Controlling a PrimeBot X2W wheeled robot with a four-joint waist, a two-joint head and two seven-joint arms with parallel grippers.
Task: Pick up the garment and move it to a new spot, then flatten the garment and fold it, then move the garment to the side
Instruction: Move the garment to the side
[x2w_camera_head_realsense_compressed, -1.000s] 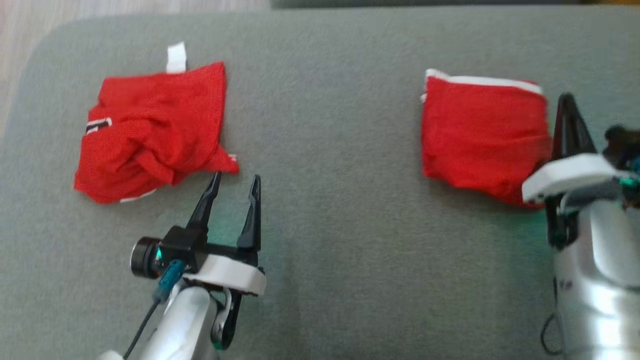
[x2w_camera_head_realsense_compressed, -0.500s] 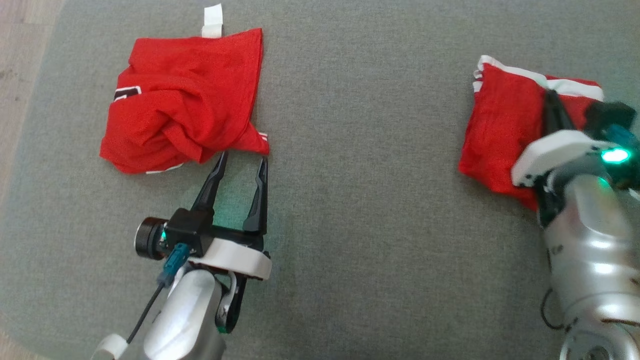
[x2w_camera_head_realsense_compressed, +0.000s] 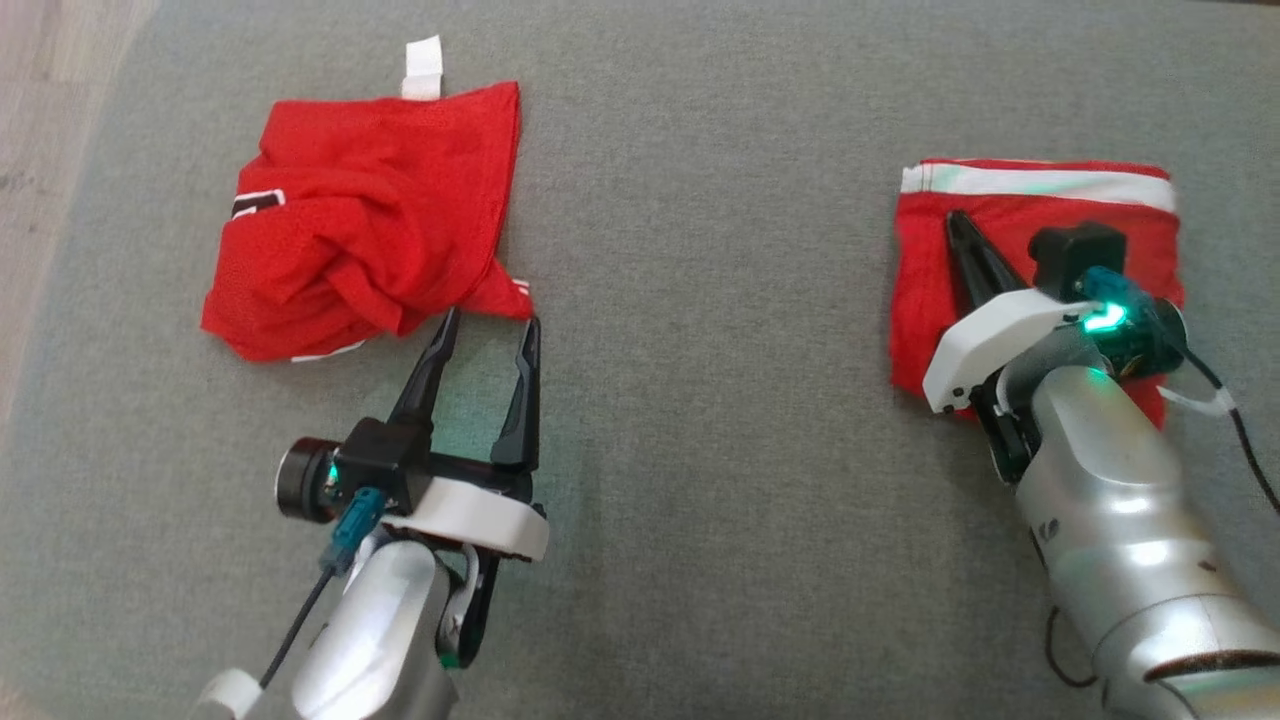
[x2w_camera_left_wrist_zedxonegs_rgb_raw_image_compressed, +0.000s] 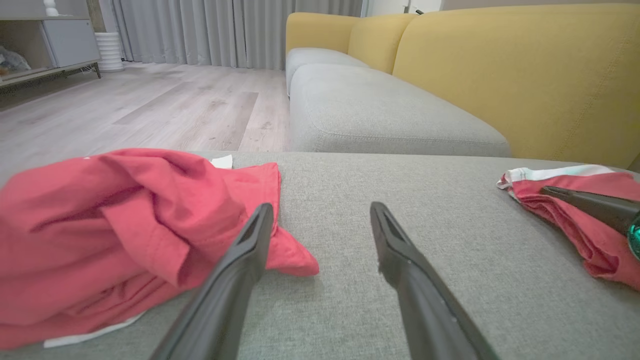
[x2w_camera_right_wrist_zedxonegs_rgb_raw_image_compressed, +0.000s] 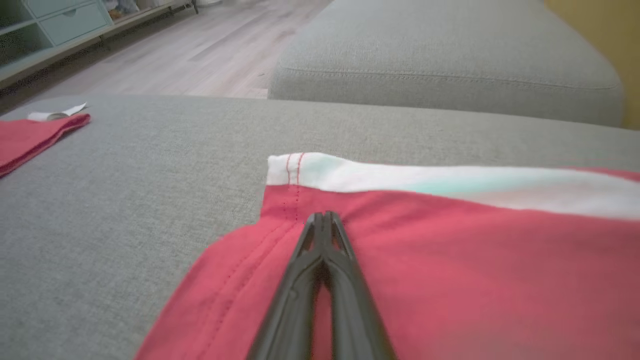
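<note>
Crumpled red garment lies at left on grey ottoman. L pincer is spread wide, tips just at its near corner, so prob. best to straddle that corner low, then close. R pincer, closed, rests on folded red garment, seemingly holding nothing.
</note>
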